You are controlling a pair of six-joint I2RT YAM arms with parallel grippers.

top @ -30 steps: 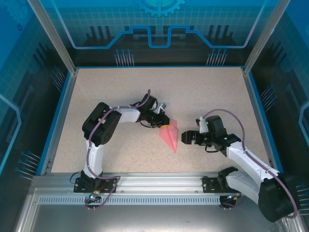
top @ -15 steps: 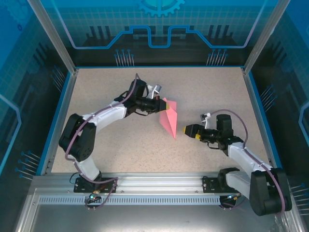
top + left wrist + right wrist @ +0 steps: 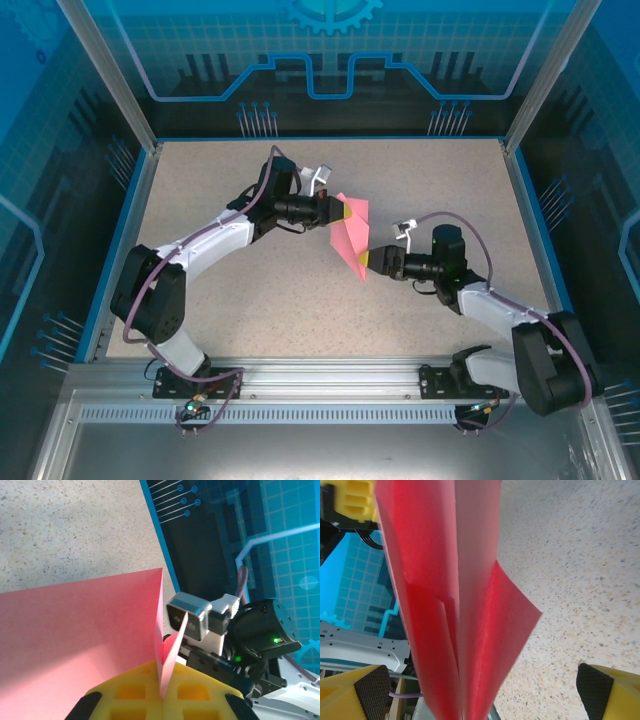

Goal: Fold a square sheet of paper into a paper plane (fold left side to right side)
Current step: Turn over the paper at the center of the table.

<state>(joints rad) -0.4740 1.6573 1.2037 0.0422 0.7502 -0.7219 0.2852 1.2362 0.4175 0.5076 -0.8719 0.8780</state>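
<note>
Pink-red paper plane (image 3: 350, 236), speckled beige table (image 3: 440, 185)

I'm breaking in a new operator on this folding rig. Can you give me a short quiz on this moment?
1. True or false: the left gripper has its fingers shut on the pink paper.
2. The right gripper is: A) clamped on the paper; B) open, with the paper between its fingers; C) lying flat on the table, far from the paper.
3. Fill in: in the top view, the end of the paper nearer the arms' bases is the ____ end (pointed or wide).

Key
1. True.
2. B.
3. Pointed.
</note>
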